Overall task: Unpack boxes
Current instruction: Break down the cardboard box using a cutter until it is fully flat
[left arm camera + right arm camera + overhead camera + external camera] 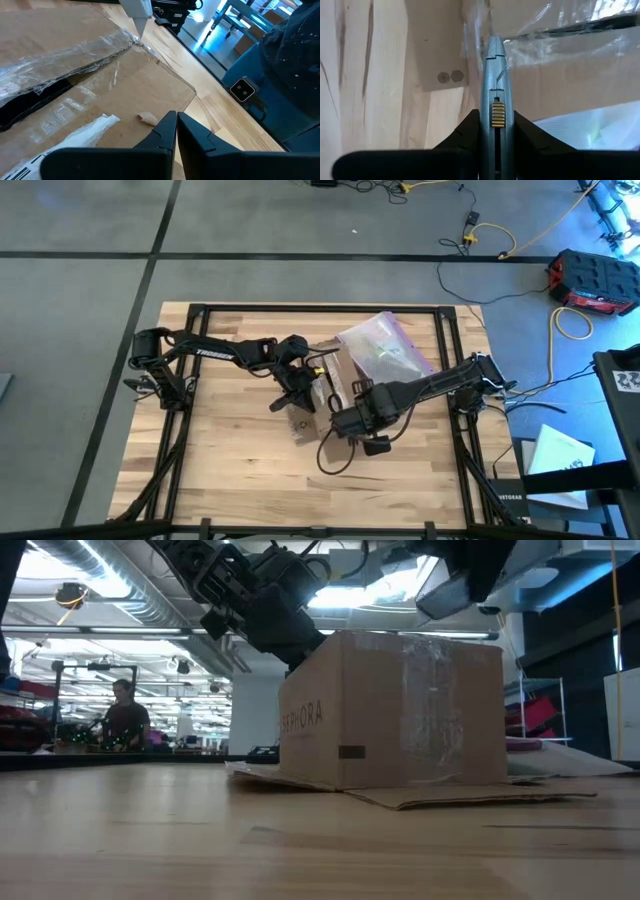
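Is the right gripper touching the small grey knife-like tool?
Touching. The right wrist view shows the right gripper with its dark fingers pressed on both sides of the grey knife-like tool, gripping it.

The box (322, 395) stands mid-desk (220, 470), with both arms crowded over it: the left gripper (297, 385) at its left side, the right gripper (345, 420) with the knife (495, 95) at its near right. A plastic bag (385, 348) blocks the far right. The near left desk lies open.

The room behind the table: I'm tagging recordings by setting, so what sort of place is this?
Probably an industrial lab or workshop: exposed ceiling ducts, a person at a far workbench, and cables trailing over a grey floor near the wooden table.
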Action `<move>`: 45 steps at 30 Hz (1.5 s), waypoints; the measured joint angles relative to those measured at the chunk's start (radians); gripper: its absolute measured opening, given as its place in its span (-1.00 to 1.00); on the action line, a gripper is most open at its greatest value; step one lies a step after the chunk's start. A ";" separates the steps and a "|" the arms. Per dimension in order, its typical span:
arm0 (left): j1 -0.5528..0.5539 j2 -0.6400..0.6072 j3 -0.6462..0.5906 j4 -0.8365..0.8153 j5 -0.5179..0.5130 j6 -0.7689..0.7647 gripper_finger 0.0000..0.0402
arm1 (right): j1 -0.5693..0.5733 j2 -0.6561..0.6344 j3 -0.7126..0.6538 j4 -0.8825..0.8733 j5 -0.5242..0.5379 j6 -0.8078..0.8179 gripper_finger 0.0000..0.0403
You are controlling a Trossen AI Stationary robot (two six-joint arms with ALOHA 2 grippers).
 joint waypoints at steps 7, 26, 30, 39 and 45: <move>0.000 0.000 0.000 0.001 -0.002 0.004 -1.00 | 0.000 0.001 -0.055 0.019 -0.006 -0.001 -0.73; 0.000 0.000 0.000 0.002 -0.002 0.011 -1.00 | 0.000 0.002 -0.054 -0.088 0.040 -0.069 -0.73; 0.000 0.000 0.000 0.002 -0.006 0.003 -1.00 | -0.005 0.002 -0.055 -0.089 0.062 -0.119 -0.73; -0.009 0.000 0.000 0.000 -0.013 -0.010 -1.00 | -0.021 -0.019 -0.079 -0.085 0.088 -0.177 -0.73; -0.012 0.000 0.000 0.002 -0.046 -0.011 -1.00 | -0.035 -0.114 -0.185 -0.088 0.130 -0.182 -0.73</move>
